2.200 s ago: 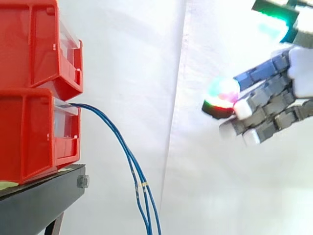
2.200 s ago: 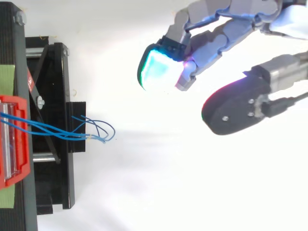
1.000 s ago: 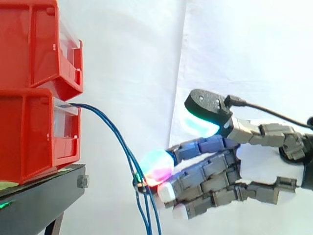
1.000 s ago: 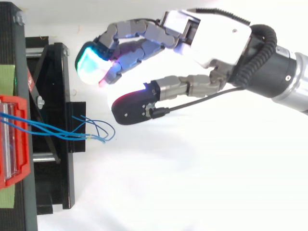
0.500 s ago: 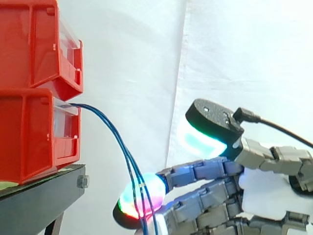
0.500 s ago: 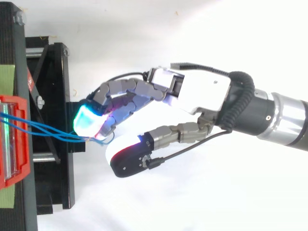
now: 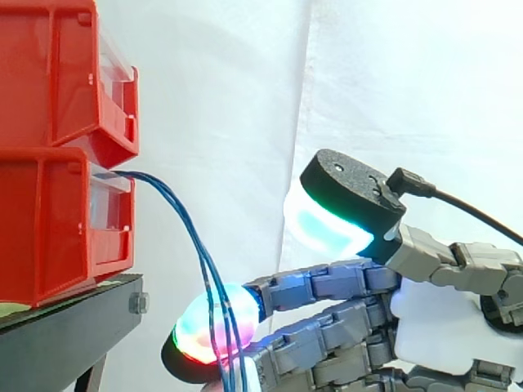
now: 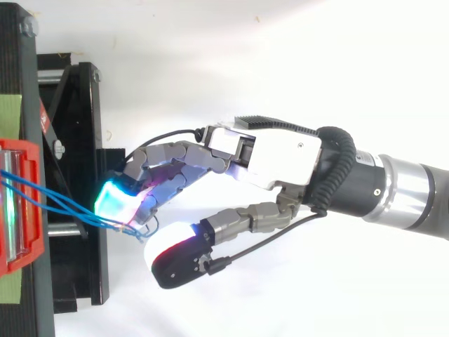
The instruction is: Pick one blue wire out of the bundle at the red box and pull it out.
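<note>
A bundle of thin blue wires (image 7: 184,216) leaves the lower red bin (image 7: 57,220) and hangs down in an arc. From above, the blue wires (image 8: 63,203) run from the red bin (image 8: 17,210) to loose ends just under the glowing fingertips (image 8: 116,200). My hand (image 8: 273,158) reaches in from the right with its fingers stretched towards the bin. The thumb (image 8: 175,256) stands apart from them, with the wire ends lying in the gap. In the side view the wires cross in front of a glowing fingertip (image 7: 208,331) of the hand (image 7: 441,318). The wires are touched, not pinched.
A second red bin (image 7: 49,73) is stacked on the lower one. Both sit on a black stand (image 7: 65,335) whose frame (image 8: 77,140) juts out below the wires. A white curtain (image 7: 245,98) hangs behind.
The hand came in from the upper right, dropped and moved left to the hanging wires. Its fingertips now touch the bundle, and the thumb has swung to the wires' near side.
</note>
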Motion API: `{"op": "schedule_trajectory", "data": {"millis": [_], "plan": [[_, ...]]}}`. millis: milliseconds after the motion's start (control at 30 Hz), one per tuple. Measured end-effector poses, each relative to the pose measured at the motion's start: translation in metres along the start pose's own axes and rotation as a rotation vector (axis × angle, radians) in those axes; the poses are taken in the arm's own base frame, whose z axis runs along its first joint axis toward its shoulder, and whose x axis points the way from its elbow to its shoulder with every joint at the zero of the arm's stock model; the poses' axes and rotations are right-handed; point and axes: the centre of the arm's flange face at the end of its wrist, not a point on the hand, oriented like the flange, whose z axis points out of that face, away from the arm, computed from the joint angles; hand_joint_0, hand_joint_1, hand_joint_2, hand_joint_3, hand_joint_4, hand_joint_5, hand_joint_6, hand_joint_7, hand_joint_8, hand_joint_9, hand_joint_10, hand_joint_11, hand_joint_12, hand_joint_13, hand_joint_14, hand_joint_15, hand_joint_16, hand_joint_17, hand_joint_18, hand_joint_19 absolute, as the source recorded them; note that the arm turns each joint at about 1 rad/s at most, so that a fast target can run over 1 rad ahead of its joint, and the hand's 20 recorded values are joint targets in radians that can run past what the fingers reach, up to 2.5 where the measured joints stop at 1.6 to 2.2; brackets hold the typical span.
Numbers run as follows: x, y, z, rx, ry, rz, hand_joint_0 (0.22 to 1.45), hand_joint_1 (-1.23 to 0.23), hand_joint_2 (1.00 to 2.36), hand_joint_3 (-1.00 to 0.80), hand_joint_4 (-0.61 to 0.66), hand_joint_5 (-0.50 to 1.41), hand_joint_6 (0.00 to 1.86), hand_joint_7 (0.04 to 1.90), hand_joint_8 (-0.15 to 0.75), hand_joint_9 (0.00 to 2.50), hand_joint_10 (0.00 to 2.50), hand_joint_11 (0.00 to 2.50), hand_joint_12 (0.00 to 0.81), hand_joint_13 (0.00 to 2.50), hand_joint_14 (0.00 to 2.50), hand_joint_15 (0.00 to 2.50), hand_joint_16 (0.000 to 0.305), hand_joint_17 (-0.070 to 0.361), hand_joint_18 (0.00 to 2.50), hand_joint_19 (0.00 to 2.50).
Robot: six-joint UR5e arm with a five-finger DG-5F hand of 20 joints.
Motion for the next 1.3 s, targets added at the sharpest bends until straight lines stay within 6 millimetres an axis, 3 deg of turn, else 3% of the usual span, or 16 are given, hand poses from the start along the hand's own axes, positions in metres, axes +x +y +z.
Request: {"op": "schedule_trajectory", "data": {"millis": [133, 300, 333, 433, 733, 833, 967, 1300], "plan": [[0.001, 0.000, 0.000, -0.001, 0.001, 0.000, 0.59, -0.67, 1.01, -0.32, 0.28, -0.09, 0.50, 1.31, 0.353, 0.90, 0.01, 0.36, 0.422, 0.65, 0.01, 0.22, 0.059, 0.133, 0.63, 0.38], [0.002, 0.001, 0.000, -0.004, 0.003, -0.001, 0.58, -0.68, 1.02, -0.23, 0.24, -0.12, 0.63, 1.21, 0.356, 0.90, 0.01, 0.42, 0.426, 0.67, 0.01, 0.25, 0.059, 0.133, 0.65, 0.38], [0.002, 0.001, 0.000, -0.004, 0.003, -0.002, 0.58, -0.68, 1.02, -0.22, 0.24, -0.15, 0.70, 1.08, 0.359, 0.90, 0.01, 0.44, 0.429, 0.67, 0.01, 0.26, 0.059, 0.134, 0.65, 0.38], [0.002, 0.001, 0.000, -0.005, 0.003, -0.001, 0.58, -0.69, 1.02, -0.16, 0.24, -0.17, 0.81, 0.97, 0.362, 0.90, 0.01, 0.47, 0.430, 0.68, 0.01, 0.26, 0.060, 0.134, 0.66, 0.39], [0.003, 0.005, 0.004, -0.010, 0.002, 0.003, 0.58, -0.68, 1.02, -0.02, 0.20, -0.19, 0.89, 0.93, 0.400, 0.91, 0.01, 0.53, 0.468, 0.72, 0.01, 0.28, 0.066, 0.150, 0.72, 0.38], [0.004, 0.007, 0.005, -0.014, 0.001, 0.005, 0.59, -0.67, 1.02, -0.06, 0.24, -0.19, 0.89, 0.90, 0.393, 0.91, 0.01, 0.52, 0.462, 0.72, 0.01, 0.29, 0.066, 0.148, 0.72, 0.38], [0.004, 0.009, 0.007, -0.017, 0.000, 0.006, 0.54, -0.63, 1.01, -0.31, 0.25, -0.17, 0.78, 0.92, 0.372, 0.91, 0.02, 0.52, 0.444, 0.71, 0.01, 0.30, 0.062, 0.140, 0.68, 0.42], [0.007, -0.004, 0.006, -0.010, 0.002, -0.005, 0.51, -0.59, 1.01, -0.42, 0.28, -0.12, 0.60, 1.15, 0.379, 0.92, 0.02, 0.51, 0.454, 0.71, 0.01, 0.30, 0.065, 0.146, 0.68, 0.42]]}}
